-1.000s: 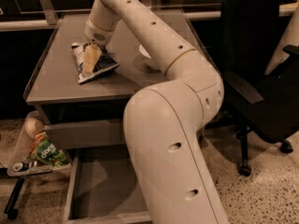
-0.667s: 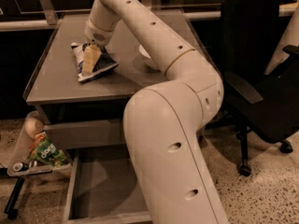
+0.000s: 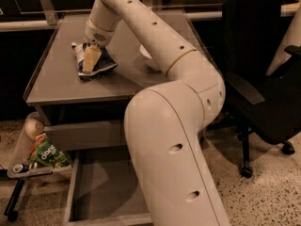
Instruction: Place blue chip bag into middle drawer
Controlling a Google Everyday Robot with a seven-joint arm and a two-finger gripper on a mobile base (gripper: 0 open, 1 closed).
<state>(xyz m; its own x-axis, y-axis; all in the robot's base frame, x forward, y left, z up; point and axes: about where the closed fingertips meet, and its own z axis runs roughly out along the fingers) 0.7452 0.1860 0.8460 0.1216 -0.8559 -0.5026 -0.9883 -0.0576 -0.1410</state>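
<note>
Upper left of the frame: pincer down on the blue chip bag, pressed against the bag's upper side. Nearly shut and still closing on the foil, with the wrist housing covering much of the contact. Crumpled and lying flat on the grey counter, toward its left half and back from the front edge, dark blue with white print showing at the left end. Just right of the bag, partly hidden behind the arm, a white bowl, also on the counter. Sweeping from the lower centre up to the upper left, 1 bulky cream arm filling the middle of the frame. Below the counter, at lower left to lower centre, the middle drawer pulled out, flat grey floor and low side walls showing, right part covered by the arm. Well apart from the blue chip bag, which is up on the counter and not in the drawer. At far left beside the drawer, a green snack bag resting on a low tilted holder. At right, a black office chair on the speckled floor.
</note>
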